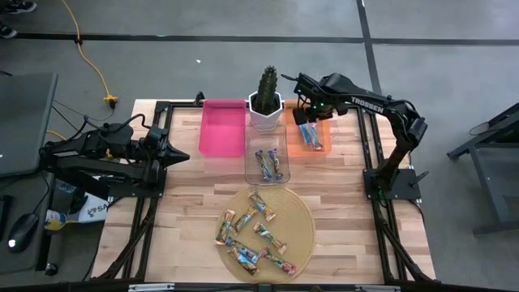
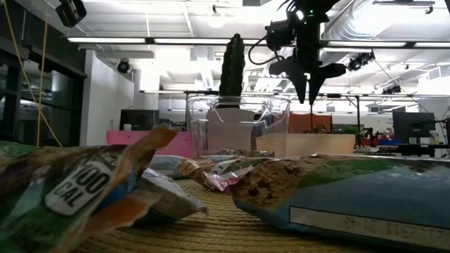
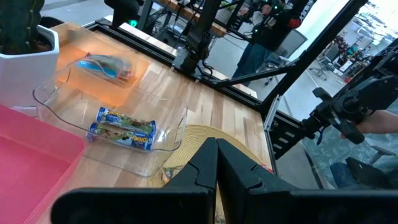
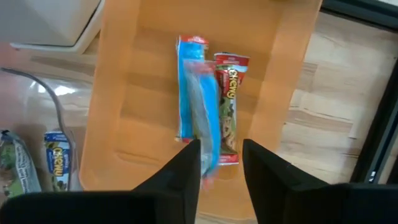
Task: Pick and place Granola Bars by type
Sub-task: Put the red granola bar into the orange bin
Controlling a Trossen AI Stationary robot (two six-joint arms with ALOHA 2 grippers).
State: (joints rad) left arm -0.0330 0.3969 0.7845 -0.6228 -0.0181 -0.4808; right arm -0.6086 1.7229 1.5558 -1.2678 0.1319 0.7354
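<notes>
Several granola bars lie on a round woven mat at the table's near side. Two blue and yellow bars lie in the clear bin. My right gripper hangs open over the orange bin, fingers pointing down. In that bin lie a red-ended bar and a blue bar. A blurred blue bar shows just below the fingers. My left gripper rests shut at the table's left edge. My right gripper: the blurred blue bar's near end shows right beside the inner side of one finger. The other finger stands apart from it. Whether the first finger touches the bar, I cannot tell.
A pink bin stands left of a cactus in a white pot, which is close beside my right gripper. The three bins line the table's far side. Bare wood lies between the mat and the left arm.
</notes>
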